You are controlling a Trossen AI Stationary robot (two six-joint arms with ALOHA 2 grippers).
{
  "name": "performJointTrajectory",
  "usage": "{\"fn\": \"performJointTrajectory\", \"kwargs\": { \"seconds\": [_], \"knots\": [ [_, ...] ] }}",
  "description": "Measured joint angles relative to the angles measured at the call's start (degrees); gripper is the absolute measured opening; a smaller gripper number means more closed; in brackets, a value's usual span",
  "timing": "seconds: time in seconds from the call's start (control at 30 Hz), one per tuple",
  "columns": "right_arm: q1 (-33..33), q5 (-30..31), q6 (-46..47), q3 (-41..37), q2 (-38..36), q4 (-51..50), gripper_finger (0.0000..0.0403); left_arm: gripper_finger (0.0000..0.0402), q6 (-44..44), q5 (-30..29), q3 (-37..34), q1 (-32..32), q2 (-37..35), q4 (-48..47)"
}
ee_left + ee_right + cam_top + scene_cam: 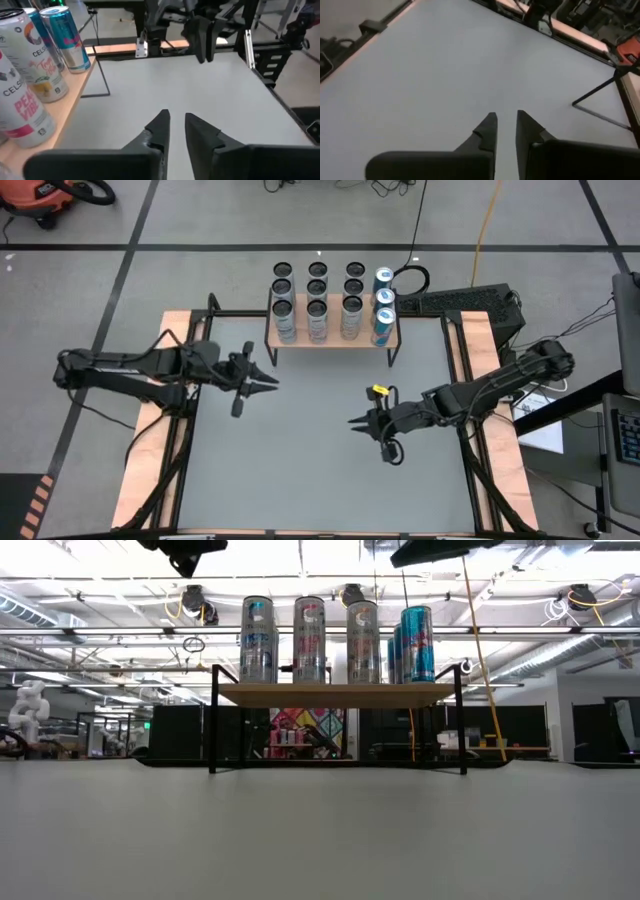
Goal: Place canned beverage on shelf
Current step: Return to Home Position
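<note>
Your grey table [320, 470] has the shelf [335, 695] standing at its far edge, with the cans [317, 308] upright on the plank in four rows of three. The left gripper [272, 381] and the right gripper [354, 423] hover over mid-table, well apart. Each has its fingers narrowly parted and holds nothing.

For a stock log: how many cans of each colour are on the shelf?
Silver-white cans: 9
Blue cans: 3
Total: 12, all standing on the shelf
</note>
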Motion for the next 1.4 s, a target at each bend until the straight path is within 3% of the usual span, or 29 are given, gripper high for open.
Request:
{"fn": "performJointTrajectory", "kwargs": {
  "seconds": [0.2, 0.47, 0.87, 1.4],
  "knots": [
    [-0.1, -0.1, 0.1, -6.9, -3.8, 8.5, 0.0002, 0.0030, -1.5, -3.8, -2.5, -4.3, 0.0, 4.3],
    [-0.1, -0.1, 0.5, -13.0, -9.4, 12.6, 0.0001, 0.0002, -2.1, -9.3, -7.0, -8.3, 0.0, 10.8],
    [-0.2, 0.0, 0.0, -28.5, -15.1, 29.4, 0.0000, 0.0001, -1.1, -9.7, -20.1, -9.1, 0.0, 29.5],
    [-1.6, -0.1, 1.5, -43.2, -18.7, 47.0, 0.0000, 0.0001, -2.5, -10.5, -32.6, -9.1, 0.0, 43.4]
  ]
}}
